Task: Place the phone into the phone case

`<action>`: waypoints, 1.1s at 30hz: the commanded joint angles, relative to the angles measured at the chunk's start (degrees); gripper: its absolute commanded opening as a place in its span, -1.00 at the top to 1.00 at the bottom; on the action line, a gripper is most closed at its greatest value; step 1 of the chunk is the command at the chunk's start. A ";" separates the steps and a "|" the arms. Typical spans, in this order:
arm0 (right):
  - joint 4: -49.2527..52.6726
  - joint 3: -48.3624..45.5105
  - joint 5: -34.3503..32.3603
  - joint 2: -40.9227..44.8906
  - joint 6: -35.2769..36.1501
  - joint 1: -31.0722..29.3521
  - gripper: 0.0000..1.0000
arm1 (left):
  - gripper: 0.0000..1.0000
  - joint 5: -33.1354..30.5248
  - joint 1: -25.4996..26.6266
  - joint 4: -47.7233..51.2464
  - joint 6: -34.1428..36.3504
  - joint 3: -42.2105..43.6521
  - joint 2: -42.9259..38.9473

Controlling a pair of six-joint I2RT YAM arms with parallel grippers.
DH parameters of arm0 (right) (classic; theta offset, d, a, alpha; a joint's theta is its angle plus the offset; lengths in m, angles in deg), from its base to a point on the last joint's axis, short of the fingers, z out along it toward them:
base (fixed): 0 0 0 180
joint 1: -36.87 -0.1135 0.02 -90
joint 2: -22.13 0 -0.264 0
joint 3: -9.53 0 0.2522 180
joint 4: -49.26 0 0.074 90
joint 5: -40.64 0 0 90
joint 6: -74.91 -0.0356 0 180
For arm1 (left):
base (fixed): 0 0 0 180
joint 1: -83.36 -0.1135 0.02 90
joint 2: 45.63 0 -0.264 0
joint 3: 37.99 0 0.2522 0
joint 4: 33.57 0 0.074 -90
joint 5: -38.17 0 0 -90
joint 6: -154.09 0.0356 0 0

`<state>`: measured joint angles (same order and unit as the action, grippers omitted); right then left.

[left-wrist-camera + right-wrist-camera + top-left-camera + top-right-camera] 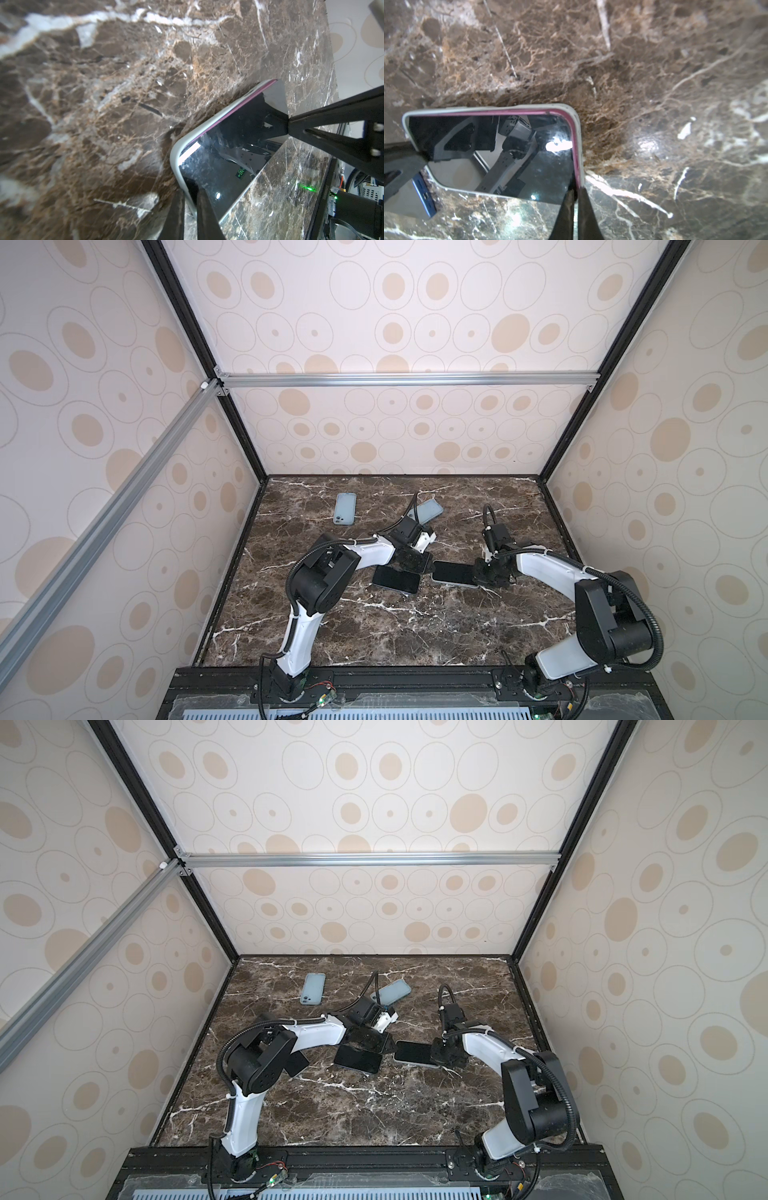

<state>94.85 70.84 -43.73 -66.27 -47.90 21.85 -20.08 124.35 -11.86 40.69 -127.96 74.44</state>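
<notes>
phone (508,145) lies screen-up in the phone case (578,133) on the table (415,626), long axis running between my two arms; left end effector (189,194) clenched on the case rim at one end, right end effector (576,193) pinching the opposite end.

Table (395,635) front open; black phone (395,580) blocks centre.

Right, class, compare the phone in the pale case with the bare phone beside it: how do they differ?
The cased phone wears a pale case around its pink edge; the bare phone shows a blue edge. The cased phone is pinched at opposite ends by the left gripper and right gripper; the bare phone lies ungripped. Both lie screen-up, dark, on the marble table.
</notes>
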 commanded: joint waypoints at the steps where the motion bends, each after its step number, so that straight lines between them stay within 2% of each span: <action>1: -5.82 -6.23 3.78 -5.49 -6.53 -2.76 0.85 | 0.74 -1.52 0.50 2.77 -0.42 0.18 0.65; 7: -9.92 -9.23 2.08 -5.14 -9.55 -2.81 0.86 | 0.74 -1.70 0.42 2.69 -0.29 0.18 0.58; 12: -8.56 -7.02 2.87 -5.03 -8.68 -2.78 0.85 | 0.74 -1.73 0.23 2.72 -0.25 0.18 0.35; 16: -3.11 -2.06 0.24 -0.08 -6.61 -2.73 0.82 | 0.74 -2.45 -0.18 2.37 -0.44 0.35 -0.47; 22: 6.05 9.65 -4.58 4.20 0.21 -1.89 0.66 | 0.74 -1.79 -2.00 -0.46 -2.24 1.45 -3.72; 26: 8.73 14.69 -2.46 2.78 3.96 1.16 0.60 | 0.70 -1.53 -3.20 -1.03 -3.56 0.62 -4.04; 33: 7.89 15.91 3.40 -2.32 6.52 4.93 0.57 | 0.59 -1.47 -3.37 0.72 -3.94 -2.96 -2.25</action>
<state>100.14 86.62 -43.29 -65.96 -43.58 26.11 -21.33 120.94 -11.86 37.61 -127.56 72.12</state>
